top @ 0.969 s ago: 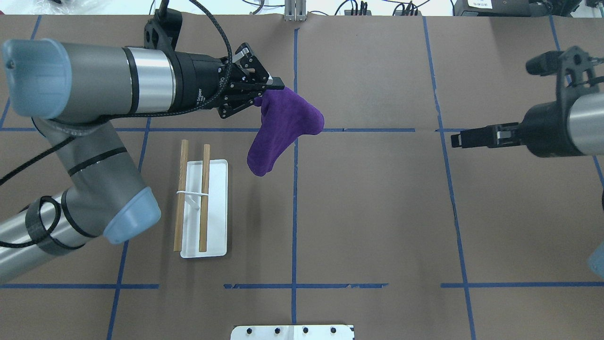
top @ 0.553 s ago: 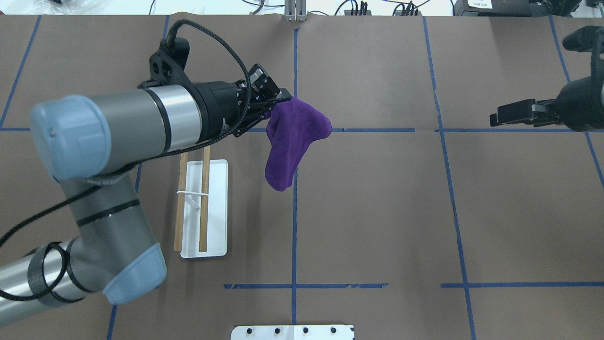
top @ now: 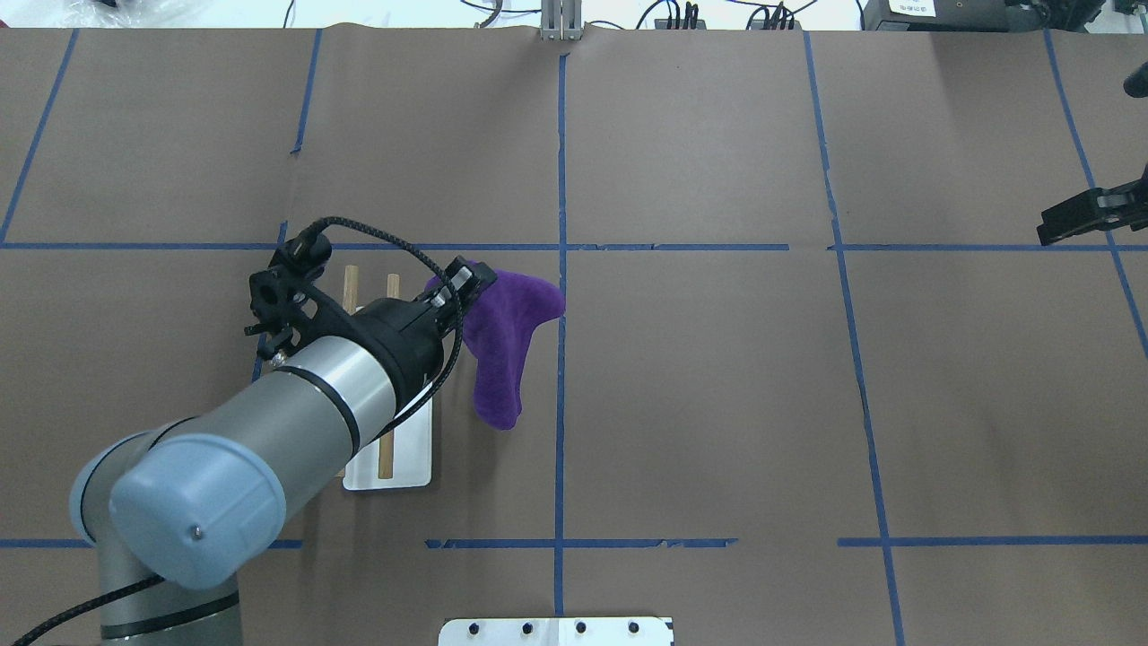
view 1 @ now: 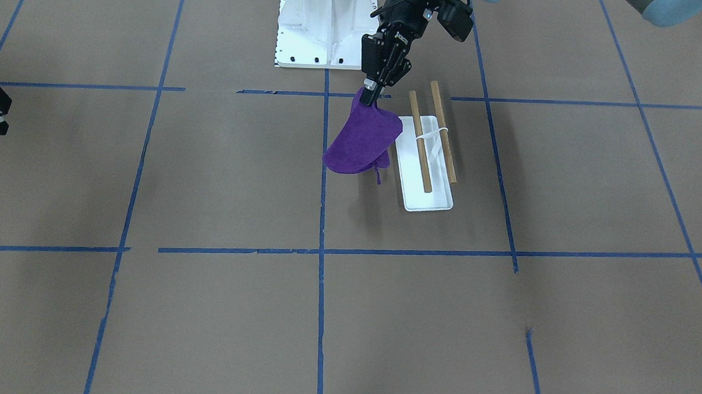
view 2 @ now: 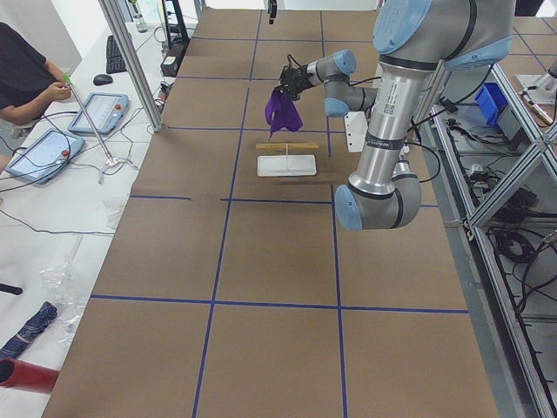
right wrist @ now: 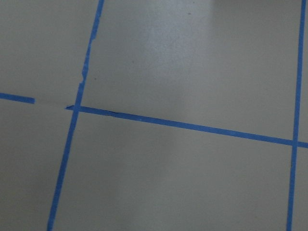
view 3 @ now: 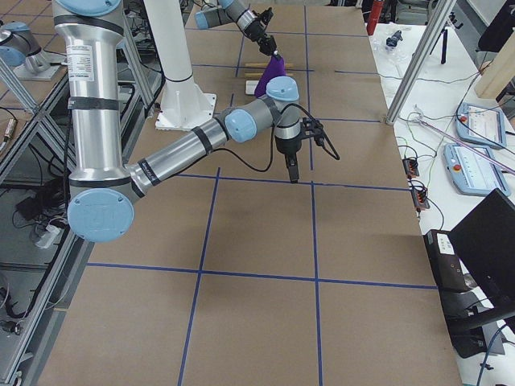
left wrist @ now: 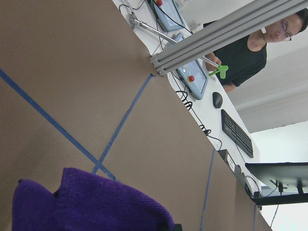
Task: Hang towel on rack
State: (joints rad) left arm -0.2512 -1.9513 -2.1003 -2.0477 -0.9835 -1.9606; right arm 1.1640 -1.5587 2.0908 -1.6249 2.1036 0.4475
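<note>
The deep-purple towel (top: pixel 502 350) hangs from one corner in my left gripper (top: pixel 466 278), which is shut on it above the table. It hangs just beside the rack, on the side toward the table's middle. In the front view the towel (view 1: pixel 362 141) hangs beside the white tray (view 1: pixel 428 194), level with the two wooden dowels (view 1: pixel 420 141), and its loop tag dangles at the bottom. My left arm hides much of the rack (top: pixel 408 453) from overhead. My right gripper (top: pixel 1045 235) is empty, with its fingers wide open, at the far right edge.
The large white bolted pedestal (view 1: pixel 326 24) stands at the robot's side of the table, close to the rack. Blue tape lines cross the brown table cover. An operator and control pendants (view 2: pixel 96 109) are beyond the table's far edge.
My left arm has swung toward the robot's side, carrying the towel from the far middle of the table down beside the rack. My right gripper has drawn back to the right edge.
</note>
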